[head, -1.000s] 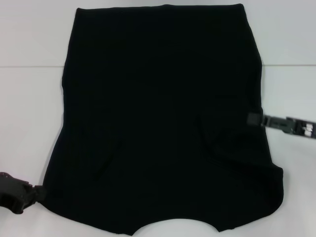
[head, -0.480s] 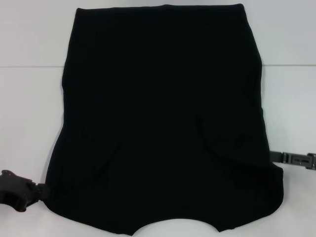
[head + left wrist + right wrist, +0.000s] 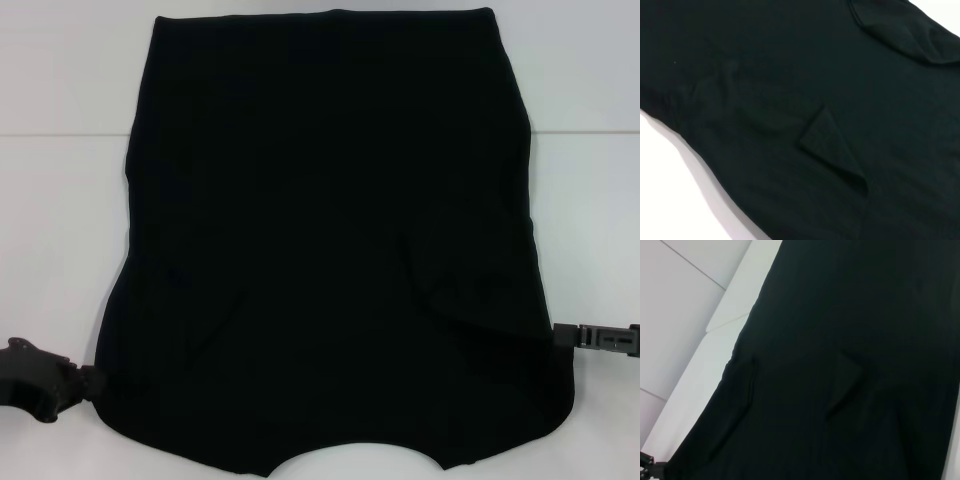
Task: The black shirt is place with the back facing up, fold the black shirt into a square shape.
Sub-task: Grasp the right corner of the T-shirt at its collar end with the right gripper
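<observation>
With sleeves folded in, the black shirt (image 3: pixel 330 240) lies flat; left gripper (image 3: pixel 85 381) and right gripper (image 3: pixel 562 335) flank its near corners, jaws' state indiscernible.

you have a white table (image 3: pixel 60 100) with a seam line across it; the black shirt (image 3: pixel 330 230) lies flat on it, sleeves folded in.
</observation>
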You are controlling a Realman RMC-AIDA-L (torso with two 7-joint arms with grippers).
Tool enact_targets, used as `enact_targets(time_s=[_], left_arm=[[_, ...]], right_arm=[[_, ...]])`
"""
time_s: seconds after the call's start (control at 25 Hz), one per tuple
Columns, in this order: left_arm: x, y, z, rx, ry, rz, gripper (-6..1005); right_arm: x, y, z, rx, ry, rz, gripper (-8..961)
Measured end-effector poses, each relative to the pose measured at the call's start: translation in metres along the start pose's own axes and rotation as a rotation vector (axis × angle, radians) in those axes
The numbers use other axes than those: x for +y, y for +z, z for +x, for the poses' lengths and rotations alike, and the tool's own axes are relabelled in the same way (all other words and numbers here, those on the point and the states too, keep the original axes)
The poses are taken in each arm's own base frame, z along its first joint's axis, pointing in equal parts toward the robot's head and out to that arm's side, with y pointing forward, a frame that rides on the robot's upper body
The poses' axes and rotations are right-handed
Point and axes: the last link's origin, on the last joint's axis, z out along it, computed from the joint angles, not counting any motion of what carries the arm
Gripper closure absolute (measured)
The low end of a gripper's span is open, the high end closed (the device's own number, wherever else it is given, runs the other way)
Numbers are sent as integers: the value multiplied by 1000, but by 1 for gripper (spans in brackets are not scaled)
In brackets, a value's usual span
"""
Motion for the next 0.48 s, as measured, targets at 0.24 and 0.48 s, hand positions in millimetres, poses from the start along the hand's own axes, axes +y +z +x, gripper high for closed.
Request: enact_targets(time_s=[0.24,0.48], left_arm=[[-1,1,3,2,6,-1,967],[-1,1,3,2,6,0,967]], right_arm=[[0,4,0,7,-1,12,151],[0,15,-1,29,-3,36,249]])
